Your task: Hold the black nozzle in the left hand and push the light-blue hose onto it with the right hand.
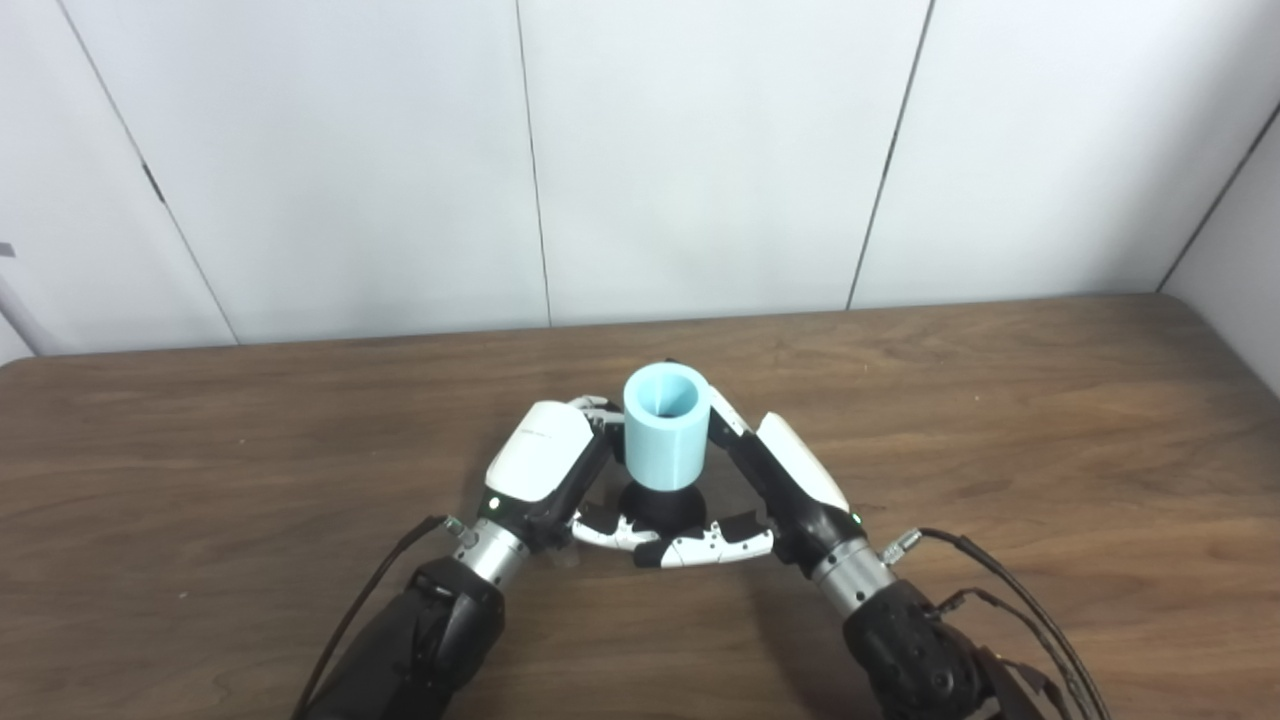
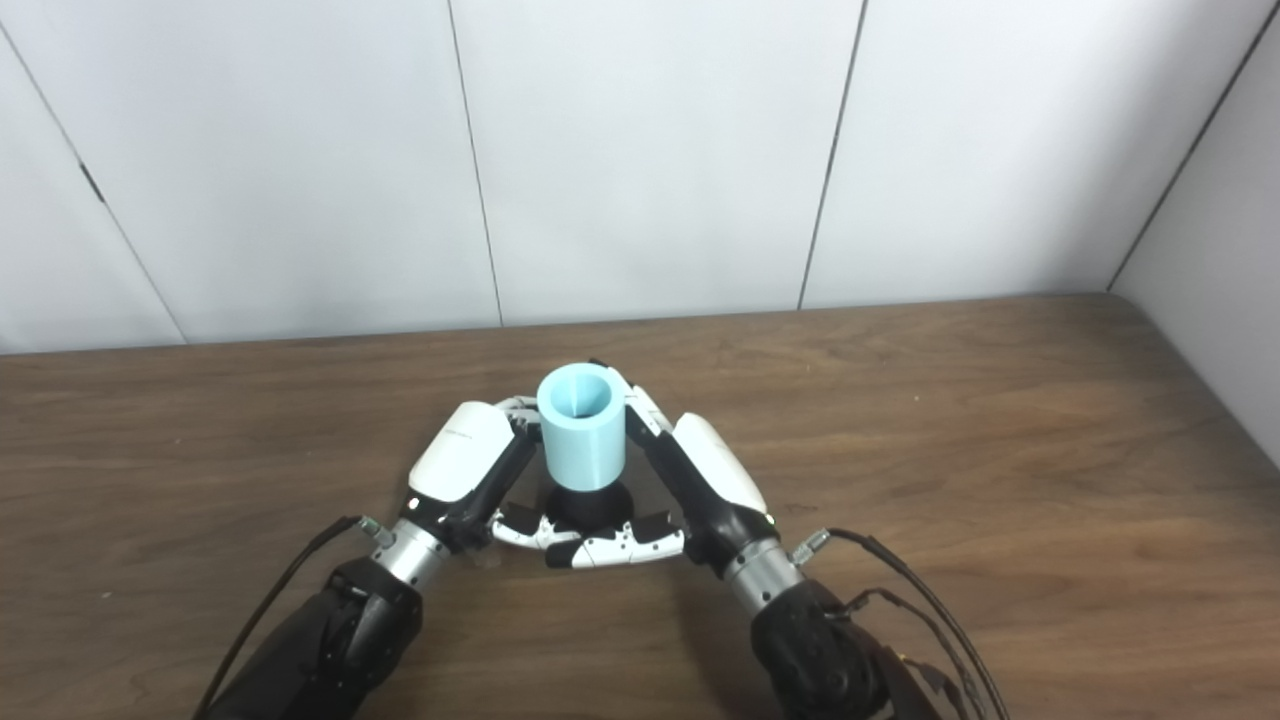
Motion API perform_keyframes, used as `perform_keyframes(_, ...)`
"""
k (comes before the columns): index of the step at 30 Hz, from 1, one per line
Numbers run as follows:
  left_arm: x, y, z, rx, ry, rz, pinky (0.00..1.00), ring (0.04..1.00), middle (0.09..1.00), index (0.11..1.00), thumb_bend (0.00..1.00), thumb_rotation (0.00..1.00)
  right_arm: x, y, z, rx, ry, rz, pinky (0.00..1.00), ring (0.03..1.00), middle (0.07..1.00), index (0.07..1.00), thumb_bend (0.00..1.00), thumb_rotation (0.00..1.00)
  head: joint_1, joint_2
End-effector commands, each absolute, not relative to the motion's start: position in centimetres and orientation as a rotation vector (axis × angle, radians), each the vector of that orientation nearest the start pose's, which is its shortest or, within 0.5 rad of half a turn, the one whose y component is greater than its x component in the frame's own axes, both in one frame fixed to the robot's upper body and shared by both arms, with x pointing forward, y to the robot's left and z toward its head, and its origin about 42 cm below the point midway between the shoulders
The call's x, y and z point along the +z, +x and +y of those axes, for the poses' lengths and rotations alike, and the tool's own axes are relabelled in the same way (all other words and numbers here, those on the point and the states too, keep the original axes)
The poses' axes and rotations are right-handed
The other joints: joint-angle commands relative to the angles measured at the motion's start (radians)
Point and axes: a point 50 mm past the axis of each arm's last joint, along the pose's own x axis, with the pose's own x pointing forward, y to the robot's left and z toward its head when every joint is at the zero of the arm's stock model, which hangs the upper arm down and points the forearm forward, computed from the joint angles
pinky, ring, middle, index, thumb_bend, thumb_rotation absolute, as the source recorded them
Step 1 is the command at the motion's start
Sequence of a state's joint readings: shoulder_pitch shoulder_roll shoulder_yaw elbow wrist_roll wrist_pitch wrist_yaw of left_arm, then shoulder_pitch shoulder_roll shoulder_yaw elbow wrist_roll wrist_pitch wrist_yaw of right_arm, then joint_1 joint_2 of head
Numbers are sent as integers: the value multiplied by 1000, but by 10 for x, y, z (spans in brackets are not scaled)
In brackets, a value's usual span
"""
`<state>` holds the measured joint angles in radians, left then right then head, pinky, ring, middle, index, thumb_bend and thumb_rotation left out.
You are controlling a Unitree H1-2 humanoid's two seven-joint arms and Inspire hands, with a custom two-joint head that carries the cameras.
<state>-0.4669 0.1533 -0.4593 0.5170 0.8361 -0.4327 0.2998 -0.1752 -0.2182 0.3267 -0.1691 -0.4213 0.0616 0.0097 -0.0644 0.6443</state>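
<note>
Left hand (image 1: 540, 470) is sitting at centre-left of the wooden table (image 1: 1000, 450), white back facing the cameras, fingers curling in toward the black nozzle (image 1: 660, 503). It seems to be gripping the nozzle low down, but the contact itself is hidden behind the palm and the hose, so I'm calling that likely, not certain.

Black nozzle is standing upright btwn the two hands, only its dark base showing under the hose. Light-blue hose (image 1: 667, 428), a short stubby tube w/ its open end facing up, is sitting on top of the nozzle and appears already partly on; how far on can't be told. Its bore is showing nothing inside from this angle, just blue wall and shadow.

Right hand (image 1: 790, 475) is coming in from the right, fingers wrapping the hose's far side and thumb reaching under toward the left thumb (image 1: 610, 533), so it's holding the hose.

My read: the push is underway or near its end. To do it well, the left hand should be keeping the nozzle vertical and pinned, while the right is pressing straight down along the axis, no tilt, since a cocked hose would likely bind on the rim. Thumbs are nearly touching below, so watch for them fouling each other.
</note>
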Motion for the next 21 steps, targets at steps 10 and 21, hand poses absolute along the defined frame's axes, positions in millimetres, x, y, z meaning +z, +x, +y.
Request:
perform_keyframes(10,-15,286,138,-610,954,-199,763,510,445,487,502,0,189,323,-168,267,-614,-346,968,1000,1000,1000,1000,461,-2,-3)
perform_keyframes(21,-16,287,138,-612,970,-200,757,513,449,480,502,0,191,339,-190,103,-529,-365,982,1000,1000,1000,1000,599,-4,-7)
